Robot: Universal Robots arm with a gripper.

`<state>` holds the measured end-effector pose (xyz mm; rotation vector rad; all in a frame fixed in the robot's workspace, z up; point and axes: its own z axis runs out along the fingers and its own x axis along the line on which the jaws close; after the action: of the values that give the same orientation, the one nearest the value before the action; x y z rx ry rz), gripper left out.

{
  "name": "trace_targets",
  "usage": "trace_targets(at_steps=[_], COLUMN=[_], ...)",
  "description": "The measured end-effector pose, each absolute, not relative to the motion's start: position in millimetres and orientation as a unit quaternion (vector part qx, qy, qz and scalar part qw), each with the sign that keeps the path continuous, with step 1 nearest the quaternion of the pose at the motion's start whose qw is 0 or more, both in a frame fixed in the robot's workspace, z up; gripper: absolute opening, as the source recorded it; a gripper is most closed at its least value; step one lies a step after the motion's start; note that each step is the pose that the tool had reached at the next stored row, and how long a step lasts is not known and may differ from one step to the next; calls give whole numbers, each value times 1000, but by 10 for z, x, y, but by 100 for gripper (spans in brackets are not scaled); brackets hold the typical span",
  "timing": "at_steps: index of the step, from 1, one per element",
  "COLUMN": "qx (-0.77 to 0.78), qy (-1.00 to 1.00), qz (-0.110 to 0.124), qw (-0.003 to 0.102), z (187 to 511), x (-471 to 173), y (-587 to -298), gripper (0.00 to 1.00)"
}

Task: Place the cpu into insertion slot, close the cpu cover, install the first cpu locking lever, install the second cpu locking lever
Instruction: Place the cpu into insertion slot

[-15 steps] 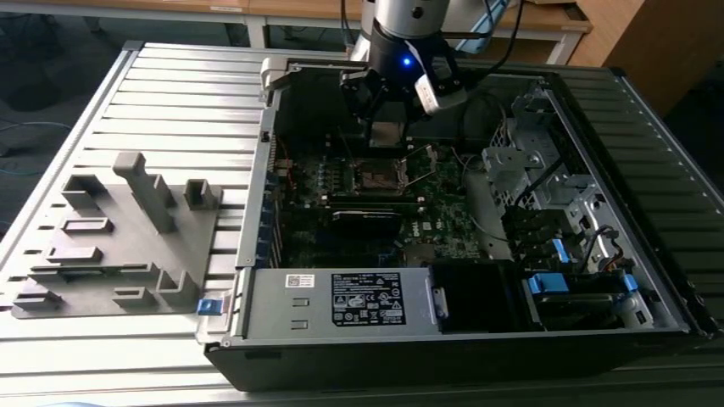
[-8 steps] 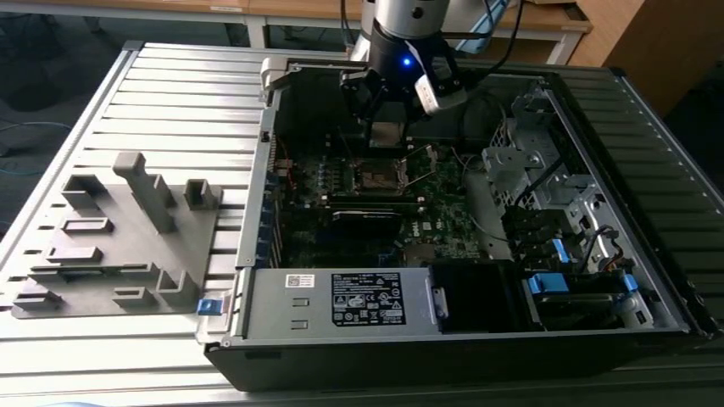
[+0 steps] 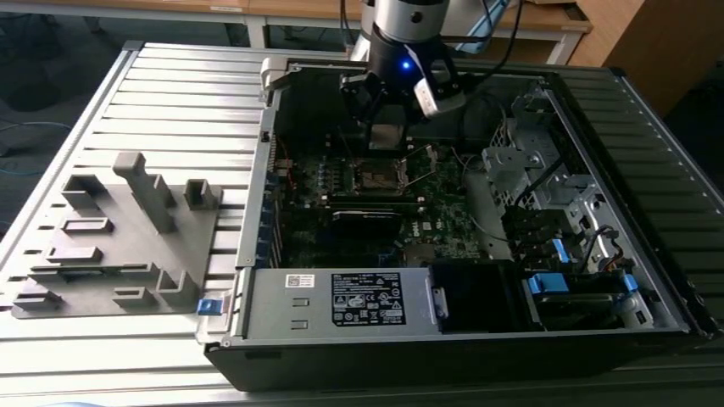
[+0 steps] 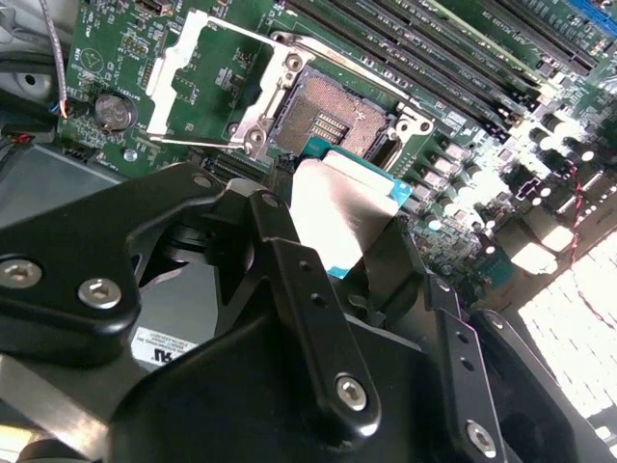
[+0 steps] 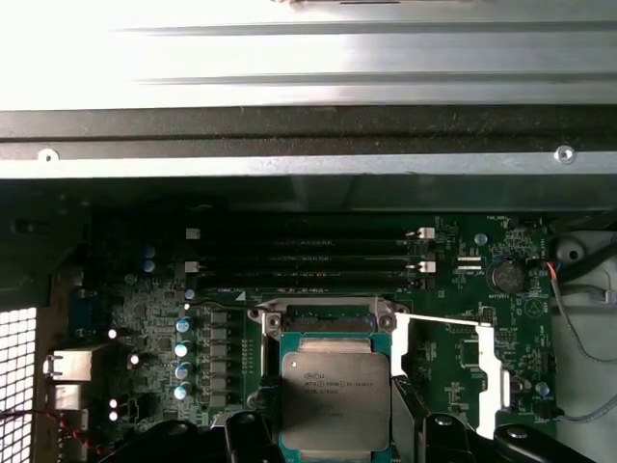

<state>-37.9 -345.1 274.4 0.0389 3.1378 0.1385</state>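
My gripper point(image 3: 387, 137) is shut on the cpu point(image 3: 387, 134), a flat square chip with a dull silver top. It hangs inside the open computer case, a little above the insertion slot point(image 3: 377, 175). In the second wrist view the black fingers point(image 4: 278, 227) clamp the cpu point(image 4: 337, 198) by its edges, just short of the open insertion slot point(image 4: 333, 118), whose contact field is bare. The cpu cover point(image 4: 207, 68) is swung open beside the slot, and a thin locking lever point(image 4: 193, 143) stands free. In the first wrist view the cpu point(image 5: 335, 397) overlaps the slot frame point(image 5: 323, 320), with the cover point(image 5: 490, 371) to one side.
A power supply box point(image 3: 362, 298) with a white label fills the case's near side. Drive cages and cables point(image 3: 543, 191) crowd the exterior view's right. Memory slots point(image 5: 308, 258) run beside the socket. A grey fixture plate point(image 3: 114, 237) lies on the slatted table at the exterior view's left.
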Motion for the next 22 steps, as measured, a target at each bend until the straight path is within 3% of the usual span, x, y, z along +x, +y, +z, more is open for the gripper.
trace_targets(at_steps=[22], qx=[12], qy=[999], qz=[44], qw=[0], z=[2626], x=[-379], y=[-3451], gripper=[54])
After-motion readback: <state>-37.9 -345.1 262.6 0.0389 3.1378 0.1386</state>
